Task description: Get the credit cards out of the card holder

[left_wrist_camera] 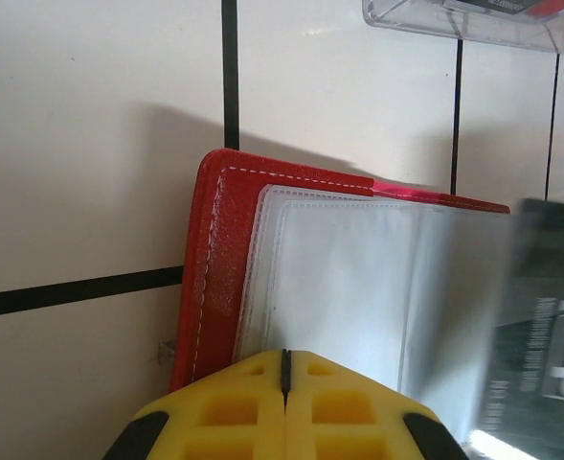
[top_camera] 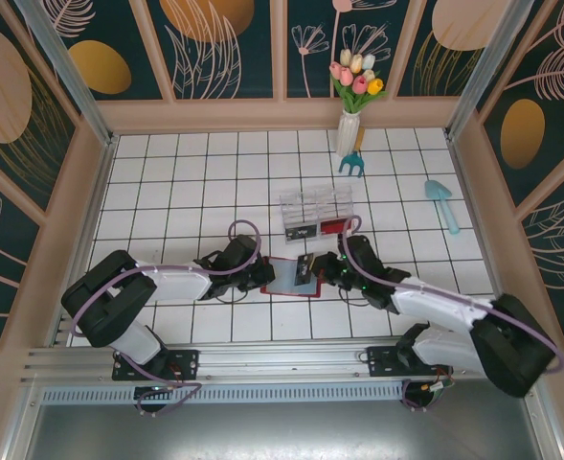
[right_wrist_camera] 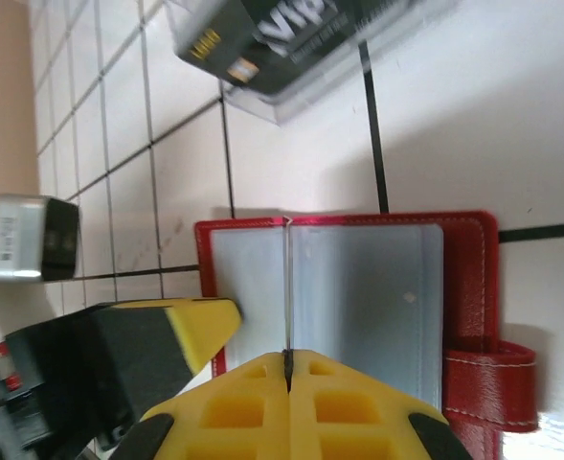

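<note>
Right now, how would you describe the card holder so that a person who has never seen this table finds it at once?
On the white tiled table, find the clear plastic box near the middle. Directly in front of it, toward the table's near edge, lies the card holder. Unlike the transparent box, it is a flat dark red wallet, open, with pale sleeves inside.

Dark card (left_wrist_camera: 550, 307) blurred, cut by right edge; clear box (left_wrist_camera: 454, 19) cut by top.
</note>
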{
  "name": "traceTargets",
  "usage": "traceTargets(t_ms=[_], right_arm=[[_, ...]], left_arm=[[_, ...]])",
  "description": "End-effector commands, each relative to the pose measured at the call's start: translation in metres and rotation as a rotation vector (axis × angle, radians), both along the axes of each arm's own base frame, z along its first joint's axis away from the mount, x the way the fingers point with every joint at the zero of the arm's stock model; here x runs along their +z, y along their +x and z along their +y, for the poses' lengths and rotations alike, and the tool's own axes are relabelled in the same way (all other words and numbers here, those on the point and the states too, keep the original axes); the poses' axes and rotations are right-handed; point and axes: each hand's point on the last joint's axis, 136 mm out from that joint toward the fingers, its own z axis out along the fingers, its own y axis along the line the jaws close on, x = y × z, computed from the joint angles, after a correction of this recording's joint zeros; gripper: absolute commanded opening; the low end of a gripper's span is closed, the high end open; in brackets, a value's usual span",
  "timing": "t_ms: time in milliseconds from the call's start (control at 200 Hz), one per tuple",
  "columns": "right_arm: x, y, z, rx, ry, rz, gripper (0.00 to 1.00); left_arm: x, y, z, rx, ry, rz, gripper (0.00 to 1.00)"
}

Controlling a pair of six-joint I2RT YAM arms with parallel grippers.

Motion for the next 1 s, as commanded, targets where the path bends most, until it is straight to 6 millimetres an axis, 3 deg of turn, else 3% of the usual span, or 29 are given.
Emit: traceTargets(t_ms=[0,120,155,305,435,500,641,776,996], right_arm=[[0.009,0.001,-0.023,-0.005,-0.104,-0.047,0.0],[0.037,0.011,-0.029,0.021,-0.195,-0.146,0.0],[0.047,0.016,-0.029,0.034,-0.217,-0.182,0.0],[0.088,0.037,-0.017,0.13,-0.318,-0.359,0.0],[0.106,0.049,-0.001,0.261,-0.433,-0.523,0.0],[0.107,0.052,0.008,0.346,-0.528,-0.598,0.0],[0.095,0.053,0.022,0.532,-0.739,-0.711,0.0],[0.08,0.06,0.02,0.654,-0.917,-0.754,0.0],[0.053,0.058,0.016,0.884,-1.138,-0.86,0.0]], left_arm=[[-0.03,-0.012,0.025,0.009,0.132,0.067,0.0],[-0.015,-0.006,0.019,0.007,0.098,0.028,0.0],[-0.007,-0.003,0.016,0.006,0.082,0.006,0.04],[0.041,0.012,0.013,0.033,0.025,-0.117,0.39],[0.084,0.023,0.024,0.082,0.012,-0.236,0.71],[0.103,0.025,0.034,0.114,0.004,-0.288,0.97],[0.139,0.028,0.057,0.176,-0.006,-0.389,0.99],[0.163,0.025,0.08,0.236,-0.015,-0.467,0.99],[0.176,0.016,0.101,0.279,-0.027,-0.531,0.99]])
